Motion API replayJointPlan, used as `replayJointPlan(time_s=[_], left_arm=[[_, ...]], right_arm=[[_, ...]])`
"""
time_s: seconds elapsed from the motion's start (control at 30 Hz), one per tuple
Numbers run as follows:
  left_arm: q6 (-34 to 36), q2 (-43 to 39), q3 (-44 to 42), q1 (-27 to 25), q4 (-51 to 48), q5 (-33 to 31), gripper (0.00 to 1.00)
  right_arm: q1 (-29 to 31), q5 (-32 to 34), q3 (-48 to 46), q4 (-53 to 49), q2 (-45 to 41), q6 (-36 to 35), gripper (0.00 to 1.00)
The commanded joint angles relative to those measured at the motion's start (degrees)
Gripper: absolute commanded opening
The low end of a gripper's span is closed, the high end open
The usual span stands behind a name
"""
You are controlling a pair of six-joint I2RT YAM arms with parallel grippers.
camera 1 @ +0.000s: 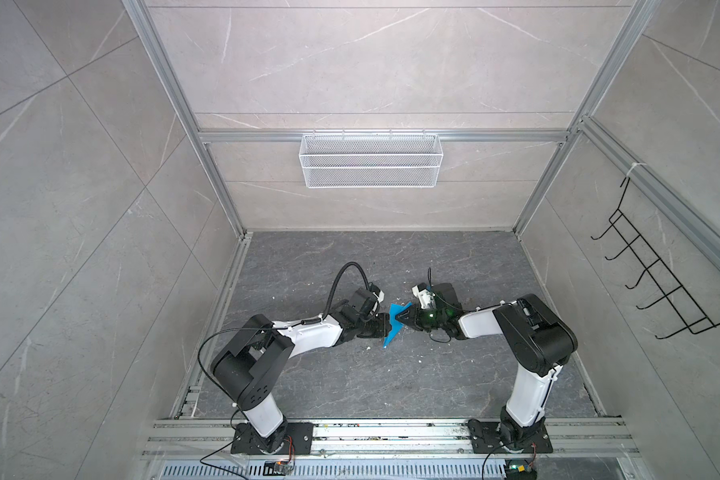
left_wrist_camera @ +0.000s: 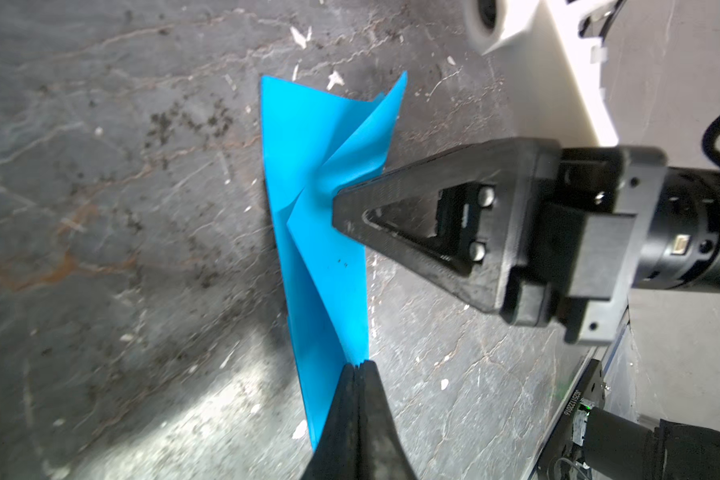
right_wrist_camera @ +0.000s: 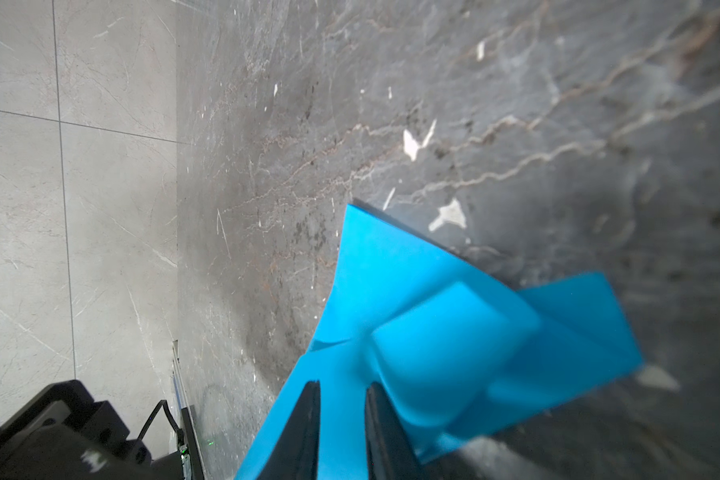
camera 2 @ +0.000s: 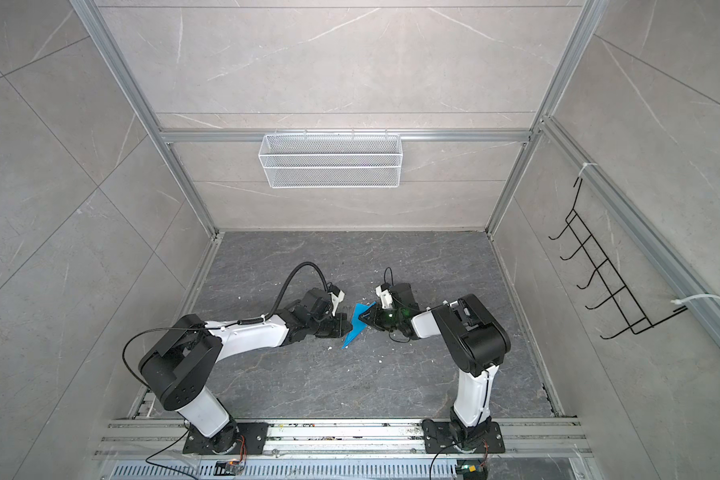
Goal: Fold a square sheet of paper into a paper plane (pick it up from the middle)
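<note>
1. The blue paper [left_wrist_camera: 321, 270] is partly folded, with a long pointed shape and one flap sticking up. It's not lying flat. It hangs on edge between the two arms over the middle of the worktop [left_wrist_camera: 142, 208]. I can't tell if its low tip touches the surface.
2. The left pincer [left_wrist_camera: 356, 365] is clenched tight on one thin edge of the paper. My guess is it's acting as the anchor so the crease line doesn't wander.
3. The right pincer [left_wrist_camera: 336, 208] comes in from the opposite side with its jaws only narrowly apart and blue filling the gap. The paper puckers right at its tip, so it looks like it's still open around a bunched fold, probably to pull that flap over.
4. Thin paper, one tight grip: looks like a tear risk to me.
</note>
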Motion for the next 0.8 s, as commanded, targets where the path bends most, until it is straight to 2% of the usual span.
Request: replayJointPlan(time_s=[0.0,0.03,0.17,0.3,0.37,0.47,0.6,0.77], left_arm=[[-0.4,1.7,2.9,-0.9,-2.4,-0.8,0.05],[-0.4,1.7,3.4,-1.0,-3.3,-2.1,0.05],[1.9,-2.1,4.8,-1.2,-13.5,-14.5,0.09],[2.4,-6.2,2.7,-1.2,-16.6,-17.7,0.16],[2.2,-7.6,1.8,-1.2,-15.5,-16.3,0.18],[2.0,-8.1,0.9,-1.2,-7.8,-7.8,0.21],[-2.3,-3.5,2.7,-1.9,-0.1,0.6,0.21],[-3.6,1.7,4.6,-3.4,0.2,0.0,0.16]], right_arm=[[0.0,2.1,-1.7,-3.5,2.4,0.8,0.24],[-0.1,2.1,-1.8,-3.4,2.4,0.9,0.25],[0.0,2.1,-1.9,-3.3,2.2,1.2,0.25],[0.0,2.2,-1.7,-3.4,2.2,1.2,0.24],[0.0,2.2,-1.6,-3.5,2.3,1.4,0.24],[0.0,2.2,-1.6,-3.4,2.3,1.4,0.24],[0.0,2.4,-1.8,-3.3,2.5,1.7,0.24],[0.0,2.5,-2.1,-3.1,2.6,2.0,0.24]])
